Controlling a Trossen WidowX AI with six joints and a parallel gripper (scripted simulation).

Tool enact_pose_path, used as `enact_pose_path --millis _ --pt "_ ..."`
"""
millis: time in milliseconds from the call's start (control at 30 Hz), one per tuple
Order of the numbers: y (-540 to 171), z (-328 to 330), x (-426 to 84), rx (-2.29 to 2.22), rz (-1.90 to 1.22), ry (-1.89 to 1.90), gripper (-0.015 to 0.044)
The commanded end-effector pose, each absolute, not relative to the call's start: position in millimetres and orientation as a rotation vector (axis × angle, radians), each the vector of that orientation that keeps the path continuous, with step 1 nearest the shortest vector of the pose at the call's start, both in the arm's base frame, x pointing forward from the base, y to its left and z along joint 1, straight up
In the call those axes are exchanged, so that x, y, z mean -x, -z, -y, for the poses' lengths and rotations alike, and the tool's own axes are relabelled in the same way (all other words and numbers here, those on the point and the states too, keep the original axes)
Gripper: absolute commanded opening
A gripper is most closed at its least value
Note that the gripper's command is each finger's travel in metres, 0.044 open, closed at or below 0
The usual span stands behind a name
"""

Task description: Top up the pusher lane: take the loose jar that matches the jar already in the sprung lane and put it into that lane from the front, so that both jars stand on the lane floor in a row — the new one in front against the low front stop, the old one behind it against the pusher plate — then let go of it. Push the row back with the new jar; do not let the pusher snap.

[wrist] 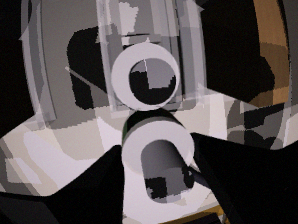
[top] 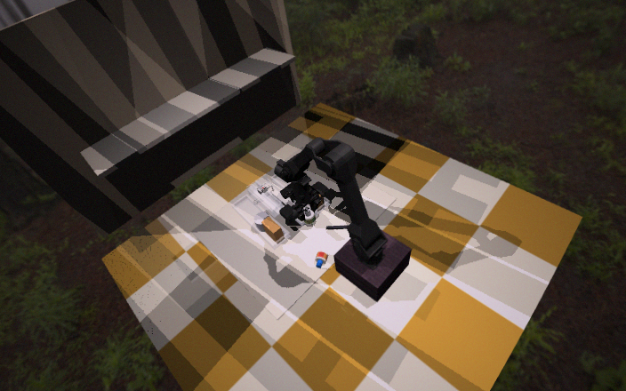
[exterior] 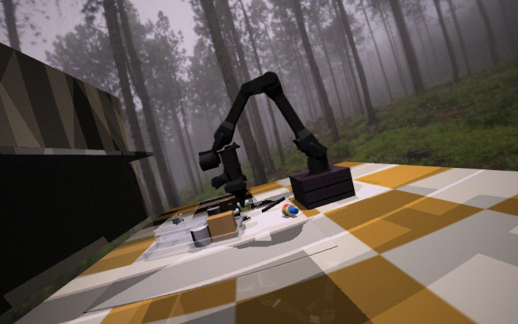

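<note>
End effector (top: 307, 217) (exterior: 241, 205) (wrist: 156, 145), fingers partly open, grips a white-lidded jar (top: 308, 214) (wrist: 131, 145) between them

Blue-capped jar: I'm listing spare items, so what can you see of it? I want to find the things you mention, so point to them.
The blue-capped jar (top: 321, 255) (exterior: 286, 209) lies on its side near the dark base block (top: 397, 255) (exterior: 321, 194). Its short, rounded body shows red, white and orange; it looks like plastic. The cap is on. Only the surface beneath visibly touches it.
</note>
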State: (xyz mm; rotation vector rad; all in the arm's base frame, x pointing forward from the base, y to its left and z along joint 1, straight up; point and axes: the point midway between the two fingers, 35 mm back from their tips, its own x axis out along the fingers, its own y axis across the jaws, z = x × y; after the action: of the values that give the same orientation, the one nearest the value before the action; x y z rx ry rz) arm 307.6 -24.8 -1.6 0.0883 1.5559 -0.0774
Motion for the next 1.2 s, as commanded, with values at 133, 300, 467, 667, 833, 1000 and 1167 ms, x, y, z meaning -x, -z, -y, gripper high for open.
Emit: enact_pose_path --millis 133,300,467,667,833,1000,1167 --pt "0.8 25.7 -318.0 -0.083 -1.537 0.073 0.0" --pt "0.8 25.9 -319.9 -0.083 -1.536 0.073 0.0" --pt "0.8 26.1 -321.9 -0.083 -1.536 0.073 0.0" --pt "0.8 26.3 -324.2 -0.083 -1.536 0.073 0.0" --pt "0.7 26.5 -326.2 -0.083 -1.536 0.073 0.0" --pt "0.7 26.7 -328.1 -0.083 -1.536 0.073 0.0" --pt "0.7 26.9 -330.0 -0.083 -1.535 0.073 0.0"
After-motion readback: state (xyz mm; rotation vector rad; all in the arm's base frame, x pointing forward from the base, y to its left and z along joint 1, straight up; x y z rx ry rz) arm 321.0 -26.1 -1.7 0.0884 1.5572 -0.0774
